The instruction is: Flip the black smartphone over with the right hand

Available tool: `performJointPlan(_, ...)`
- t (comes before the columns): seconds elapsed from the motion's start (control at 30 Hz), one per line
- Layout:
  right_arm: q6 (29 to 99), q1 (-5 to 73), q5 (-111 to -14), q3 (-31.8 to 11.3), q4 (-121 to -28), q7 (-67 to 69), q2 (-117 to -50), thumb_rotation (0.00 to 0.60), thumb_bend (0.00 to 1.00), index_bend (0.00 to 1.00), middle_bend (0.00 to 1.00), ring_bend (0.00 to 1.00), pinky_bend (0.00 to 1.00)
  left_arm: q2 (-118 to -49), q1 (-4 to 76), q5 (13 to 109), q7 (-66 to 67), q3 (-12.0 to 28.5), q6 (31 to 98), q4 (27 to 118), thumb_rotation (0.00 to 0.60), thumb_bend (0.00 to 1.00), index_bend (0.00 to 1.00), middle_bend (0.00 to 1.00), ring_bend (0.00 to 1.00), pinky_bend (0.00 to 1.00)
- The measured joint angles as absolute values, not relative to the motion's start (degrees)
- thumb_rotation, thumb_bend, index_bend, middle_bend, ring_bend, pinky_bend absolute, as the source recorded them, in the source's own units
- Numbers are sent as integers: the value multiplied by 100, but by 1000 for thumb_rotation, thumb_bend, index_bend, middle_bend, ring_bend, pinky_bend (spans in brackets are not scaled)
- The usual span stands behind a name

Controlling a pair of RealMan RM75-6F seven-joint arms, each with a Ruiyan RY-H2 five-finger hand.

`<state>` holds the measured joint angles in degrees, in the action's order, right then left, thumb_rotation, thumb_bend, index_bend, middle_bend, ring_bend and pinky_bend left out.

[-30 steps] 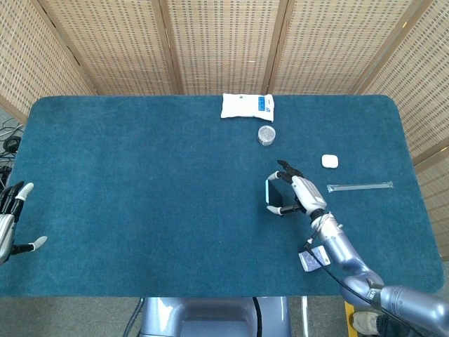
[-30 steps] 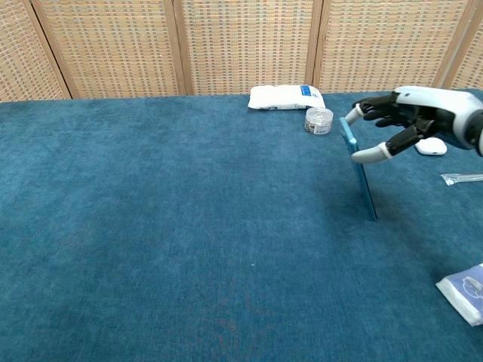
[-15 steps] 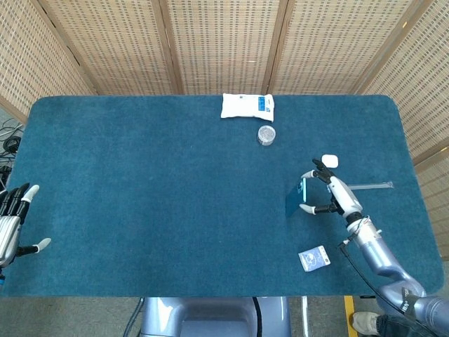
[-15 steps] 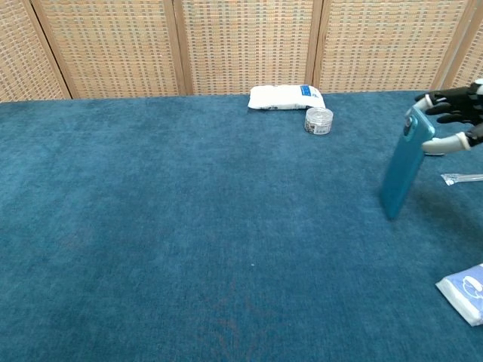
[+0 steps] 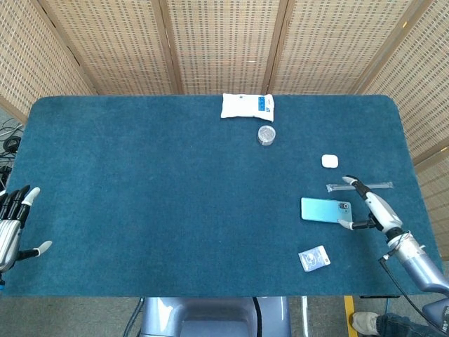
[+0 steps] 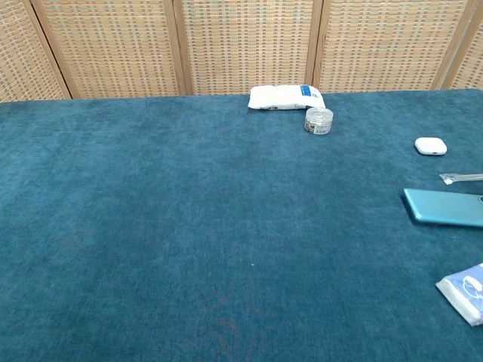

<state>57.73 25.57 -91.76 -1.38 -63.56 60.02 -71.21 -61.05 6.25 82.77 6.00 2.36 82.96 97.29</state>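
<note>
One smartphone (image 5: 325,210) lies flat on table (image 5: 140,196), teal back and camera lens up, toward 4 o'clock from table centre. Flip looks done, I judge; only pulling clear is left. My right hand (image 5: 368,208) sits at its 3 o'clock edge, fingers spread, thumb tip near or touching it, holding nothing. Left hand (image 5: 12,223) at far 9 o'clock, fingers apart, empty. Earbud case (image 5: 330,161) at phone's 12, sachet (image 5: 313,258) at 6.

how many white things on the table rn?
2: a white pouch at the far edge, and a small white case near the right side. The packet at the near right looks partly white.
</note>
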Motion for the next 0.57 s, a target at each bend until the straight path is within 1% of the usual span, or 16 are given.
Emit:
performJointPlan(0.13,6201,2381,-9234,-74,-6347,6016,-6955,600,234,0,0,0,0,-6079,585,8363,555,217,8385,9748,600,0,0,0,0,0)
performJointPlan(0.23,6527,2252,-9266,-53,-6468,5877,-6810,600,213,0,0,0,0,-6064,556,8438,522,201,8453,9748,600,0,0,0,0,0)
performJointPlan(0.3,6766,2147,-9282,-44,-6598,5618,-6719,600,181,0,0,0,0,-6058,542,8473,506,191,8481,9742,600,0,0,0,0,0)
performJointPlan(0.4,7044,1971,-9279,-38,-6833,5022,-6614,600,58,0,0,0,0,-6059,526,8514,500,185,8523,9712,600,0,0,0,0,0)
performJointPlan(0.43,7163,1894,-9271,-38,-6940,4705,-6580,600,33,0,0,0,0,-6065,522,8535,502,183,8538,9695,600,0,0,0,0,0)
performJointPlan(0.5,7354,1768,-9257,-37,-7128,4152,-6531,600,0,0,0,0,0,-6073,519,8566,508,174,8544,9680,600,0,0,0,0,0)
performJointPlan(0.57,7604,1612,-9248,-38,-7376,3430,-6476,600,0,0,0,0,0,-6077,520,8593,534,160,8540,9666,600,0,0,0,0,0)
